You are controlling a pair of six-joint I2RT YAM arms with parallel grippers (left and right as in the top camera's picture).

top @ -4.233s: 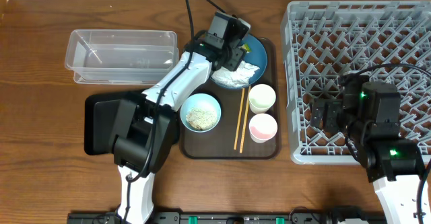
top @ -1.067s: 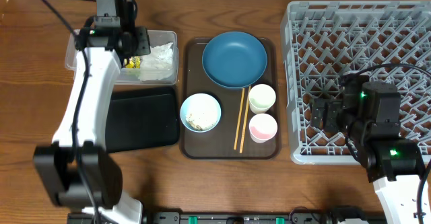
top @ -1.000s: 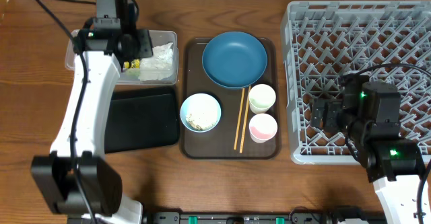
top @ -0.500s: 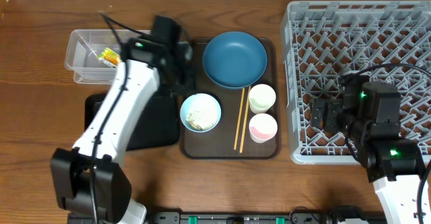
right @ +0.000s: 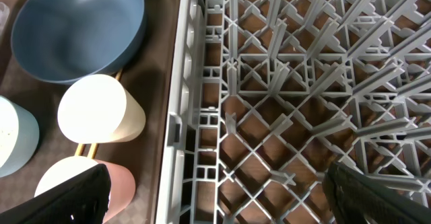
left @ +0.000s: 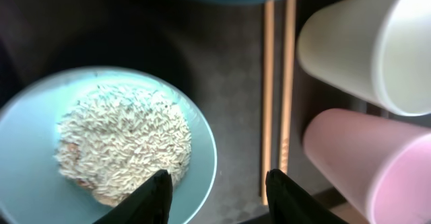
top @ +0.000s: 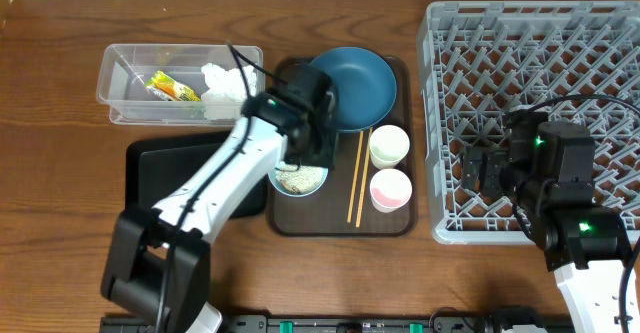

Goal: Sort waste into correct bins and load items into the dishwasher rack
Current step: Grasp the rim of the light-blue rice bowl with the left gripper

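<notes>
Your left fingers (top: 303, 153) hang over the light blue bowl (left: 202, 140) on the brown serving tray (top: 340, 223). They stand apart with nothing between them but air. In the wrist view one tip is over the bowl's inside and the other is over the chopsticks outside it, so the rim on the chopstick side lies right in the gap. The heap of rice scraps (left: 124, 140) sits toward the inner tip and away from the rim.

That straddle is what the grasp likely depends on: come straight down and close on the wall. The bowl is round, so you need no wrist turn. The chopsticks (left: 268, 83) lie just under the outer tip, so watch that it does not catch them.

The black tray (top: 150, 173) lies on the desk just past the bowl's left side. The clear tub (top: 125, 73) already holds the wrapper and tissue.

Your right fingers (top: 483, 168) are spread wide and empty over the dishwasher rack (top: 530, 53), well apart from the bowl, so the left arm is the nearer one.
</notes>
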